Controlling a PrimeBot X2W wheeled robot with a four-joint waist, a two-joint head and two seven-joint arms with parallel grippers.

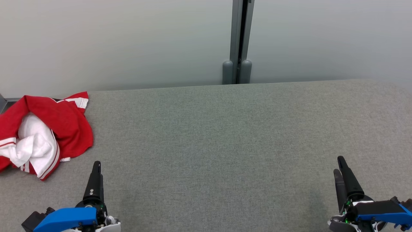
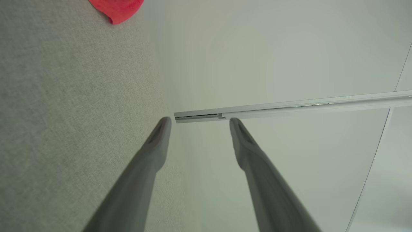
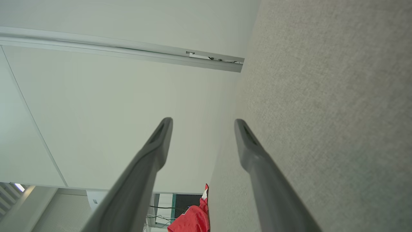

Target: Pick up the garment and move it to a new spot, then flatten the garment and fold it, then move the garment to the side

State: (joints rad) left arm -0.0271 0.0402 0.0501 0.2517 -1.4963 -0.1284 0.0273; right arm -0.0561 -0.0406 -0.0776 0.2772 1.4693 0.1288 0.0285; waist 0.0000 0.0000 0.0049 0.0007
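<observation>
The garment point(image 1: 45, 132), red with white lining and white stripes, lies crumpled at the left edge of the grey table point(image 1: 219, 145). A red corner of the garment point(image 2: 117, 8) shows at the top of the left wrist view, and another part of the garment point(image 3: 193, 219) at the bottom of the right wrist view. My left gripper point(image 1: 96, 166) stands open at the lower left, just right of and below the garment, not touching it. My left gripper point(image 2: 199, 124) has nothing between its fingers. Far off at the lower right, my right gripper point(image 1: 338, 164) is open and empty; in its own view the right gripper point(image 3: 202, 125) has spread fingers.
A pale wall runs behind the table, with a grey vertical post point(image 1: 238, 42) and two rounded feet at the middle of the table's far edge. The table's grey felt stretches between the two grippers.
</observation>
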